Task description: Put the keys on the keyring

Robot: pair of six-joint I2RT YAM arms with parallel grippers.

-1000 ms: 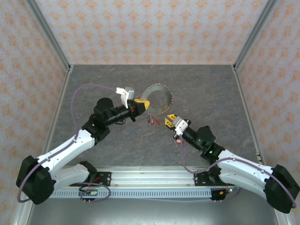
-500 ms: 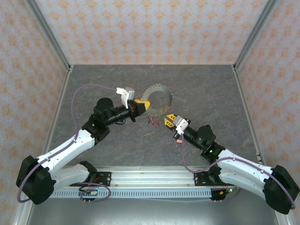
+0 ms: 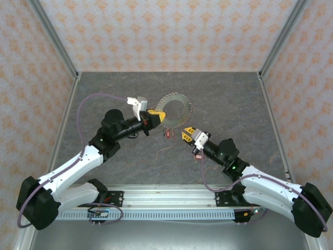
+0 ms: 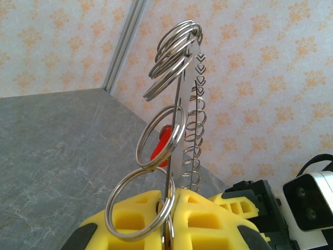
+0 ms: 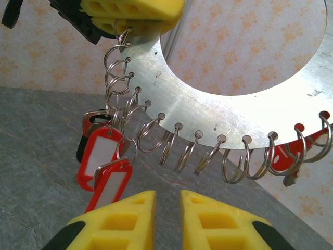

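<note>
Left gripper (image 3: 153,115): yellow fingers pressed together on the left rim of the keyring (image 5: 218,112), pinching the plate edge.

- Keyring sits centre frame in the top view, just above and left of the right gripper (image 5: 168,208). In the left wrist view it stands up edge-on from the fingers, with wall behind it.
- Flat grey disc with a wide round hole. Small holes run along the rim, and each carries a wire split ring (image 5: 183,153).
- Keys: two red tags (image 5: 100,156) and one black tag (image 5: 81,148) hang in a bunch at the lower left of the right wrist view, below the clamp point. One more red tag shows behind the rim at the far right of that view.
- Right gripper: fingers slightly parted, a narrow gap with nothing seen in it. It sits just below the rim, not touching it.
- In the way: the hanging tags lie just beside the right gripper's left finger, and the lower end of one tag is hidden behind it. The split rings crowd the whole lower edge. The left gripper covers the rim at upper left.
- Around: grey mottled table (image 3: 104,94), patterned walls (image 3: 156,31), metal corner post (image 4: 122,47), aluminium rail (image 3: 171,200) at the bottom of the top view, purple cable (image 3: 91,101) looping at left.
</note>
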